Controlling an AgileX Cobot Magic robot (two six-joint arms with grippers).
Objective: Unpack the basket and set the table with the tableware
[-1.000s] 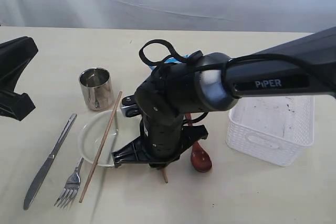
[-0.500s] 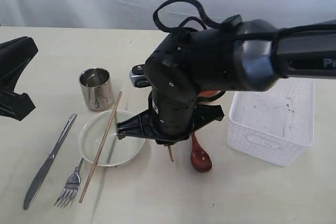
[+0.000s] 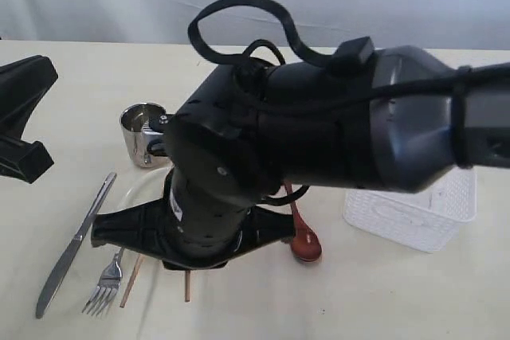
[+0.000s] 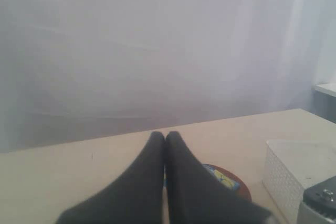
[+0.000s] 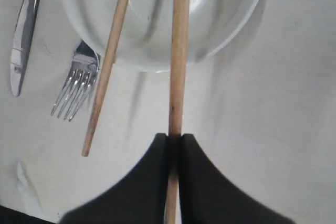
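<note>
listing the table (image 3: 96, 69), cream-beige, with the setting partly laid; right gripper (image 5: 175, 137): fingers clenched on one wooden chopstick (image 5: 178, 51), which runs out over the white bowl (image 5: 226, 19); whether it touches the rim cannot be told; second chopstick (image 5: 107, 66): lying slanted across the bowl's rim, its lower end on the table just beside the fork (image 5: 73, 85); knife (image 5: 23, 30): flat on the table, beside the fork on the side away from the bowl; steel cup (image 3: 142, 129): upright, near the bowl, partly hidden by the right arm (image 3: 319, 149); dark reddish spoon (image 3: 305, 244): on the table between the bowl and the basket (image 3: 406, 216); basket: white, perforated, on the table at the right of the exterior view, inside mostly hidden by the arm; left gripper (image 4: 165, 139): fingers pressed together, nothing between them, raised over the table; brown plate (image 4: 242, 188): beyond that gripper, a blue packet (image 4: 223, 178) on it, near the basket.
</note>
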